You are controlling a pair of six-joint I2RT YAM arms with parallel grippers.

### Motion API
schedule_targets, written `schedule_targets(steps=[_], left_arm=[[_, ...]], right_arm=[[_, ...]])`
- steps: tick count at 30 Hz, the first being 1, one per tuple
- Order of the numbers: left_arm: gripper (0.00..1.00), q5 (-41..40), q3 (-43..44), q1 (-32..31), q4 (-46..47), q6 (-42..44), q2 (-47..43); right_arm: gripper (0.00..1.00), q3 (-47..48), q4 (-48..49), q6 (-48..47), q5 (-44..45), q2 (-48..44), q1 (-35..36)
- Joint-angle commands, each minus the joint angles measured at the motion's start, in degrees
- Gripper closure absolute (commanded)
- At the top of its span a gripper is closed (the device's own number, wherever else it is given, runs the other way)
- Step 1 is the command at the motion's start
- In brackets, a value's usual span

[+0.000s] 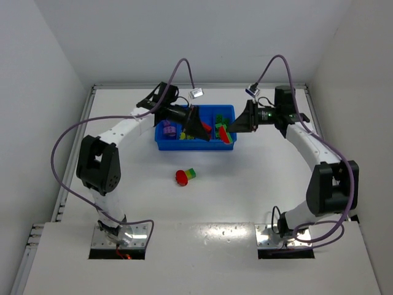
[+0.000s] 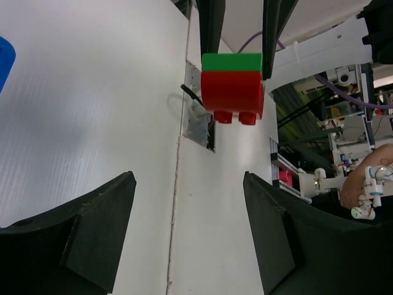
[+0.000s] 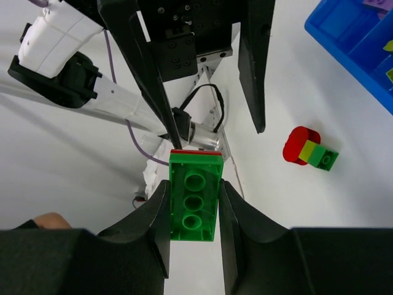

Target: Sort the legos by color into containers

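Note:
My right gripper (image 3: 194, 184) is shut on a green brick (image 3: 195, 196) with a red brick joined under it. It holds this stack (image 1: 225, 135) in the air at the right end of the blue tray (image 1: 161, 144). My left gripper (image 2: 188, 178) is open and empty and faces the held stack (image 2: 232, 86) from over the tray's middle (image 1: 198, 126). Its spread fingers (image 3: 253, 61) show beyond the stack in the right wrist view. A loose stack of red, yellow-green and green bricks (image 1: 185, 176) lies on the table in front of the tray, and it also shows in the right wrist view (image 3: 310, 150).
Purple bricks (image 1: 169, 130) lie in the tray's left compartment. Green bricks (image 1: 219, 118) lie near its right end. The tray's corner shows in the right wrist view (image 3: 350, 37). White walls close in the table at the back and sides.

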Motion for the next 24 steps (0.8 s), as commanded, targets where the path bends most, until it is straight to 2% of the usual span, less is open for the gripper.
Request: schedule_targets(steps=[1,10,17,21,22,24], left_arm=[[0.23,3.8,3.6,-0.4,2.7,-1.1,-0.1],[0.23,3.8,6.9,-2.6,2.7,-0.6,0.5],[0.28,5.0,7.5,-3.1,3.7,-1.1,1.5],[0.43,5.6,7.5,-3.7,3.7,-1.6,2.1],[0.54,5.6,7.5,-3.7,3.7,-1.6,2.1],[0.65,5.6,6.9,-3.7,4.3,-1.6,2.1]], right_arm=[[1.0,2.6,3.8,1.1,-2.0,-0.2,1.3],[1.0,3.6,4.8,1.8,-2.0,2.2,4.2],[1.0,5.9,6.0,2.4,-2.0,4.4,4.8],[1.0,6.5,7.3,3.7,-2.0,5.0,4.8],[1.0,6.5,7.3,3.7,-2.0,5.5,5.3],[1.0,7.1,7.8,3.7,-2.0,5.5,5.3]])
